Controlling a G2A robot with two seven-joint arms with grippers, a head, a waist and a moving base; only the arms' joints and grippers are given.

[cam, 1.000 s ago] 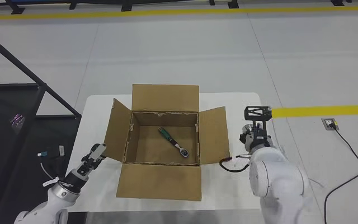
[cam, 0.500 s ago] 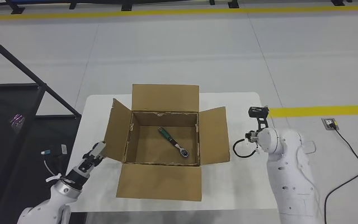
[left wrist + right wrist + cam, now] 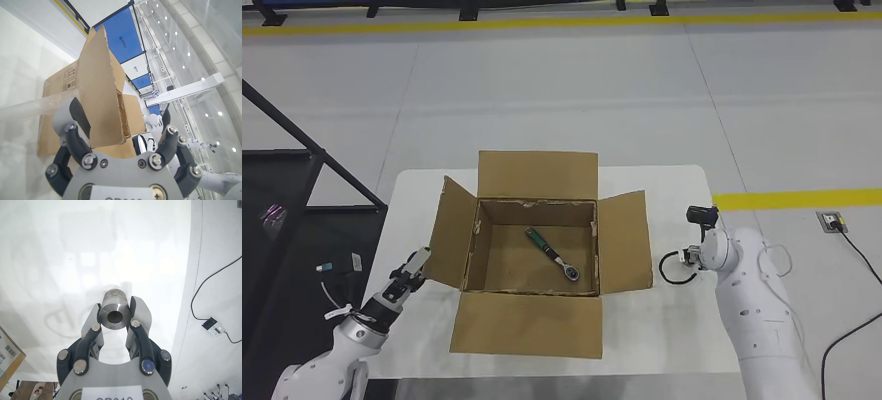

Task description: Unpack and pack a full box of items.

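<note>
Unpacking is judged nearly done: one wrench (image 3: pixel 551 252) is left in the box (image 3: pixel 538 175). A cylinder (image 3: pixel 113 298) is clamped in the right pincer (image 3: pixel 115 306) near the bench's (image 3: pixel 682 190) right edge. The left pincer (image 3: pixel 121 113) is held apart at the box's flap (image 3: pixel 96 79). Packing is not begun.

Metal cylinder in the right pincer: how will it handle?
The metal cylinder looks thick-walled with a narrow bore: probably heavy for its size, rigid. Smooth round side: likely rolls if laid down on the table. The right pincer grips curved metal, so it might slip.
</note>
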